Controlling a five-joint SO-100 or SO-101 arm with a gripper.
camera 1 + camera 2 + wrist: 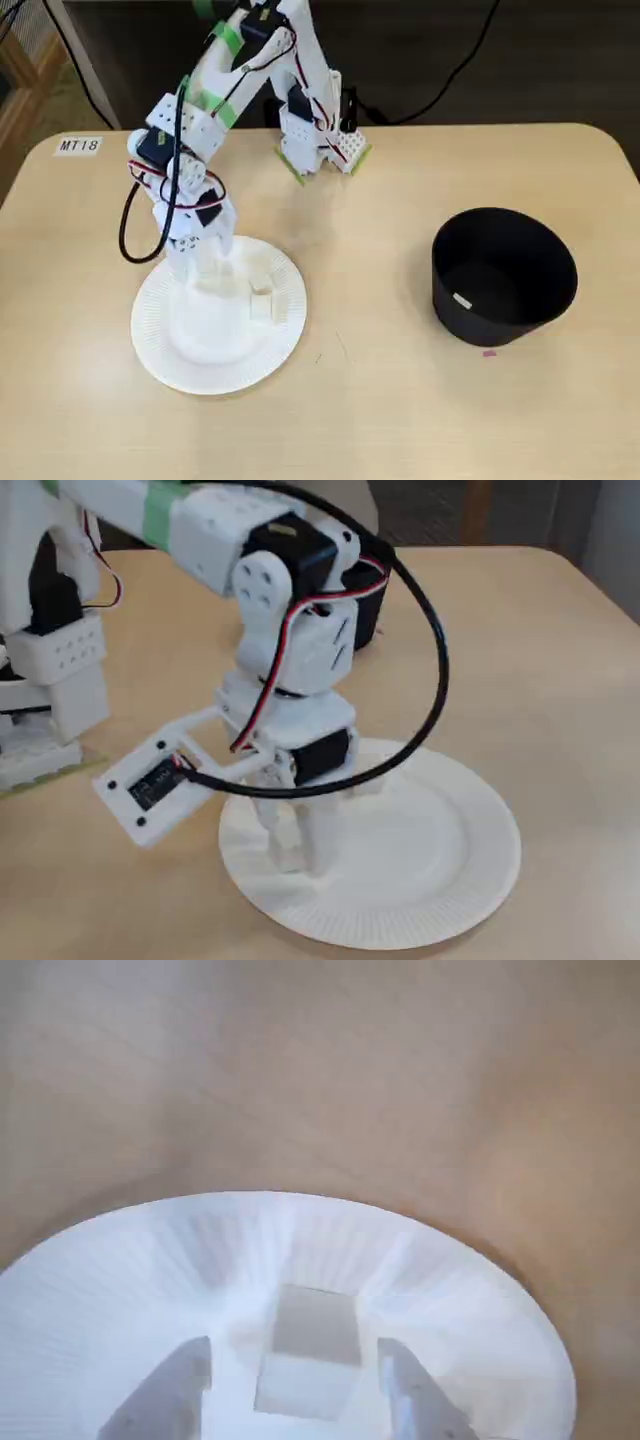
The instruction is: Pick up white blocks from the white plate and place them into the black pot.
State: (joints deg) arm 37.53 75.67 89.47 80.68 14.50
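Gripper (pixel 295 1385) down on the plate (pixel 120 1270), jaws spread either side of one white block (pixel 310 1350) — not clamped yet, prob. lining up to grab; pot (pixel 504 275) well apart.

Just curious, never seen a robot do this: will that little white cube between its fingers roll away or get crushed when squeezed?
Probably neither. The small white cube shows flat faces and square edges, so it should sit still rather than roll. It looks solid, though its hardness can't be judged. The gripper stands open around it on the white ribbed paper plate, which might slide if nudged.
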